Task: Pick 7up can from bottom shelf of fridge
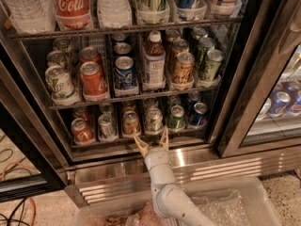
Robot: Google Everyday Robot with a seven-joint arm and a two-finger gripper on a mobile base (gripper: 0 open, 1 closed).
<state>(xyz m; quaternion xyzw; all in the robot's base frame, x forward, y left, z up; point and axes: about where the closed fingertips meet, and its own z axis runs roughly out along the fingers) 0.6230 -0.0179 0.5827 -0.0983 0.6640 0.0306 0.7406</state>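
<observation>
The fridge [231, 98] stands with its door open. Its bottom shelf [117, 143] holds a row of cans in clear trays. The 7up can [153, 119], pale silvery-green with a silver top, stands upright fourth from the left, between a brown can [130, 123] and a deeper green can [176, 117]. My gripper [152, 142] is open, its fingers pointing up and into the fridge. It sits just in front of and below the 7up can, at the shelf's front edge, and holds nothing.
A red can [82, 131], a silver can [107, 126] and a blue can [197, 114] share the bottom shelf. The rack above holds a tall bottle [154, 65] and several cans. A neighbouring cooler [282, 102] is at right. A clear bin [240, 199] lies below.
</observation>
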